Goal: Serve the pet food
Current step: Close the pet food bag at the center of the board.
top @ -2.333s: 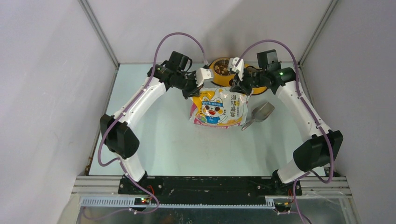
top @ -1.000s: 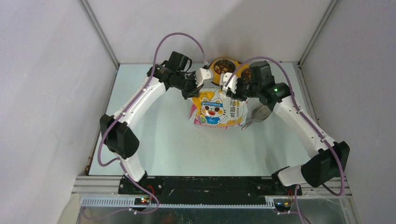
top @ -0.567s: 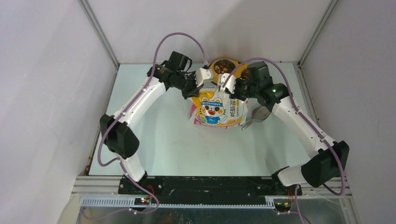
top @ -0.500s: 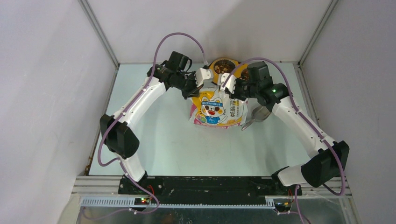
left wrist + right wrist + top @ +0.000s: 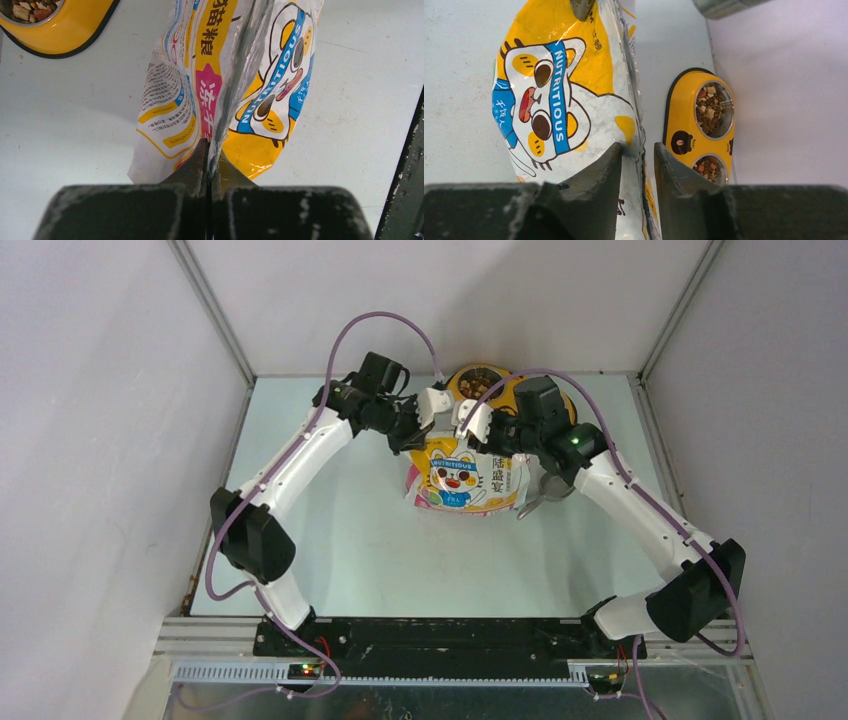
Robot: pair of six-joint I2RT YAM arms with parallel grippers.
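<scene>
The glossy cat-printed bag [image 5: 465,480] stands upright in front of the yellow feeder [image 5: 505,392]. Pet food, brown and tan kibble [image 5: 710,107], fills both feeder bowls and also shows in the top view [image 5: 478,380]. My left gripper [image 5: 209,150] is shut on the bag's [image 5: 260,75] top seam at its left end. My right gripper [image 5: 638,147] is open, its jaws straddling the top edge of the bag [image 5: 554,100] with a gap on the right side. In the top view the left gripper [image 5: 435,405] and right gripper [image 5: 474,421] sit close together over the bag.
The grey metal scoop [image 5: 540,495] lies right of the bag, partly under my right forearm. The feeder [image 5: 684,120] is against the back wall. Side walls close in the table on left and right.
My right arm has slid left along the bag's top edge toward the left gripper, covering more of the scoop. The left gripper has kept its grip and barely moved.
</scene>
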